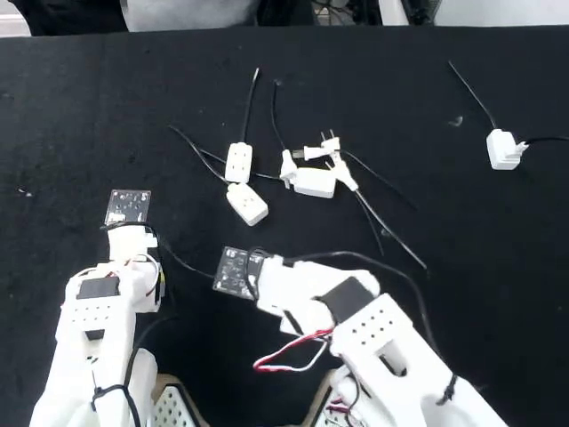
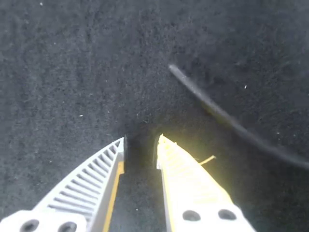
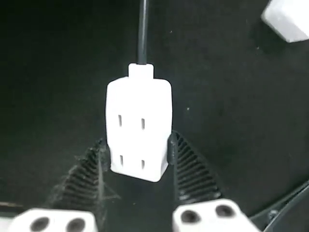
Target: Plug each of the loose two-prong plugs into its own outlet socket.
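A white outlet socket (image 3: 139, 121) with four slots and a black cord lies on the black table, its near end pinched between my right gripper's (image 3: 137, 147) dark fingers (image 3: 186, 169). From above it is hidden under the right arm (image 1: 356, 320). A second outlet (image 1: 238, 163), a third and a fourth (image 1: 313, 182) lie close by. Three loose two-prong plugs (image 1: 307, 153) (image 1: 342, 173) rest beside the fourth. My left gripper (image 2: 140, 142) is open over bare cloth near a black cable (image 2: 217, 113); its arm (image 1: 107, 294) stands at the near left.
A white plug block (image 1: 504, 149) with a cord lies far right. Black cords (image 1: 382, 222) trail across the table's middle. Another white block (image 3: 288, 19) shows at the right wrist view's corner. The left and far parts of the table (image 1: 89, 107) are bare.
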Tool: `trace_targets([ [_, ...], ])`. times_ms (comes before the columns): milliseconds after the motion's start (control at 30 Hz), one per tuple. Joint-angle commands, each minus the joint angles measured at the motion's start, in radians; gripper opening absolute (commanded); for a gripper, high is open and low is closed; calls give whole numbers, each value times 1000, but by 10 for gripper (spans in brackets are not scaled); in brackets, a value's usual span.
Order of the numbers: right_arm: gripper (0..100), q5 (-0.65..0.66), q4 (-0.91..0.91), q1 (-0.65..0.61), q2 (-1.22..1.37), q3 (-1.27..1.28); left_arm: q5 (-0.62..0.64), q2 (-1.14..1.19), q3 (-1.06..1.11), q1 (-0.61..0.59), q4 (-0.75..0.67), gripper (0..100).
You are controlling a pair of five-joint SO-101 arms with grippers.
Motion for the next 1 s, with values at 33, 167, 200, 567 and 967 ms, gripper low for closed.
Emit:
trace_targets([
  [33, 11, 8, -32, -18, 65, -7, 8, -8, -22, -12, -6, 116],
  [167, 12, 52, -58, -18, 133, -10, 8, -8, -21, -12, -6, 116],
  [200, 15, 52, -63, -18, 150, -15, 8, -8, -21, -12, -6, 116],
  [567, 275, 26, 17, -17, 182, -119, 8, -8, -15, -8, -14, 116],
  [967, 275, -258, 80, 276, -145, -302, 6, -6, -18, -10, -6, 116],
])
